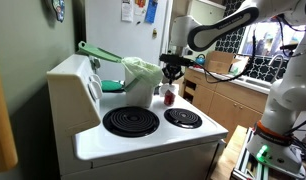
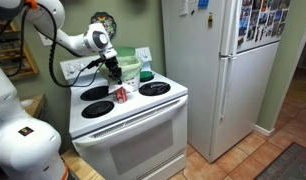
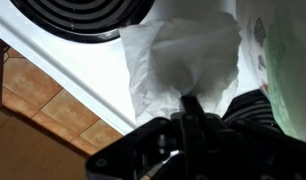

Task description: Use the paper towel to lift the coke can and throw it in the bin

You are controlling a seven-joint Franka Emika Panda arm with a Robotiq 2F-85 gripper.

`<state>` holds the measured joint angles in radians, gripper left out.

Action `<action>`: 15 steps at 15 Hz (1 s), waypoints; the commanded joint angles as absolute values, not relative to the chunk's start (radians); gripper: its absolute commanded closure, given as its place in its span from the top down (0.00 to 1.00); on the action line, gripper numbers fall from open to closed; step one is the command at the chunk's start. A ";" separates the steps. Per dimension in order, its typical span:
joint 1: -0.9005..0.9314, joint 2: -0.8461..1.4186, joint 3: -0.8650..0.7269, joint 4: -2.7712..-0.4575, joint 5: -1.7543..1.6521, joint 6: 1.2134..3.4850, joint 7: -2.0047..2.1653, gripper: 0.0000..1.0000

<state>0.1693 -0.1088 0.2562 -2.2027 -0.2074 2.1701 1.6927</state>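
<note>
The red coke can (image 1: 170,97) stands on the white stove top between the burners and also shows in an exterior view (image 2: 120,95). My gripper (image 1: 173,72) hangs just above it, as both exterior views show (image 2: 113,72). In the wrist view the fingers (image 3: 191,103) look pressed together on a crumpled white paper towel (image 3: 188,50), which hangs below them and hides the can. A bin lined with a pale green bag (image 1: 141,76) sits at the back of the stove, close beside the gripper; it also shows in an exterior view (image 2: 144,68) and at the wrist view's right edge (image 3: 285,60).
The white stove (image 2: 133,112) has black coil burners (image 1: 130,121) at the front. A white fridge (image 2: 218,70) stands beside the stove. Wooden cabinets (image 1: 218,100) are beyond the stove.
</note>
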 commanded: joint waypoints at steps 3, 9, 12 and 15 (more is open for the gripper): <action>0.169 -0.134 0.253 -2.240 -0.264 2.206 1.730 0.00; 0.164 -0.171 0.256 -2.252 -0.280 2.200 1.729 0.00; 0.158 -0.167 0.258 -2.263 -0.301 2.178 1.720 0.00; 0.157 -0.155 0.258 -2.279 -0.319 2.207 1.720 0.00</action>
